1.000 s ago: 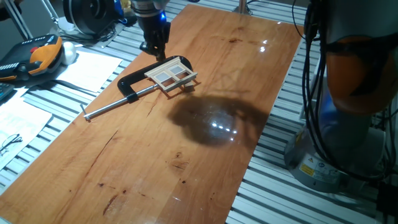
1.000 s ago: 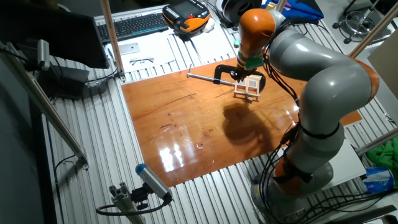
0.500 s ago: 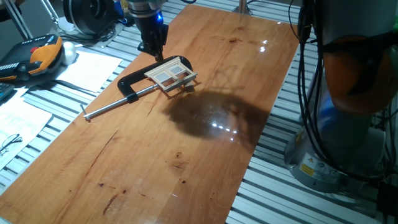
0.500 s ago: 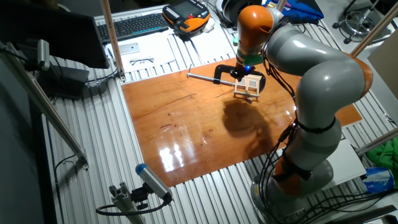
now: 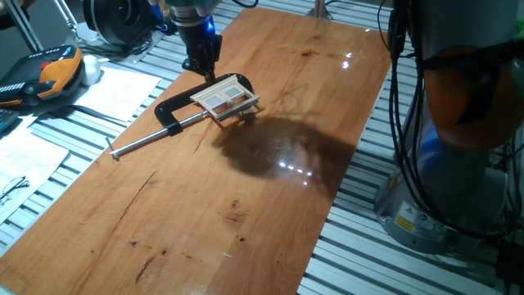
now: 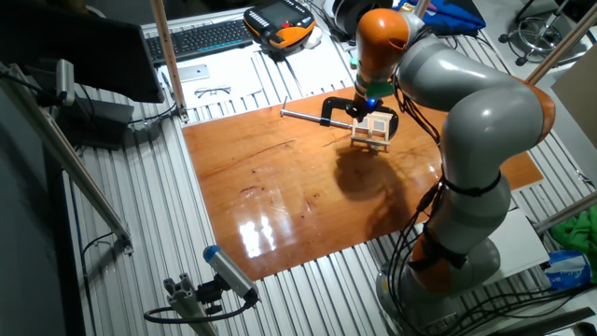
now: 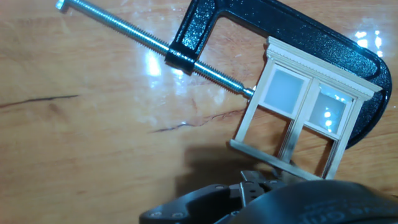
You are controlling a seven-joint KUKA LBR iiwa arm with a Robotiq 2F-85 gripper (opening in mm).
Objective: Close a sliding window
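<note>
1. The window [image 5: 226, 96] stood on the wooden surface [image 5: 246, 188], pinched in a black clamp [image 7: 298, 37], presumably so it could not slide when pushed.
2. The gripper [image 5: 201, 61] hovered just behind the window; its fingers were closed.

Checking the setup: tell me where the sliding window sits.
In one fixed view, the sliding window sits at the table's far left, held inside the black C-clamp, just below the gripper.

Bright overhead glare on glossy table [image 5: 286, 168] (soft arm shadow)
</note>
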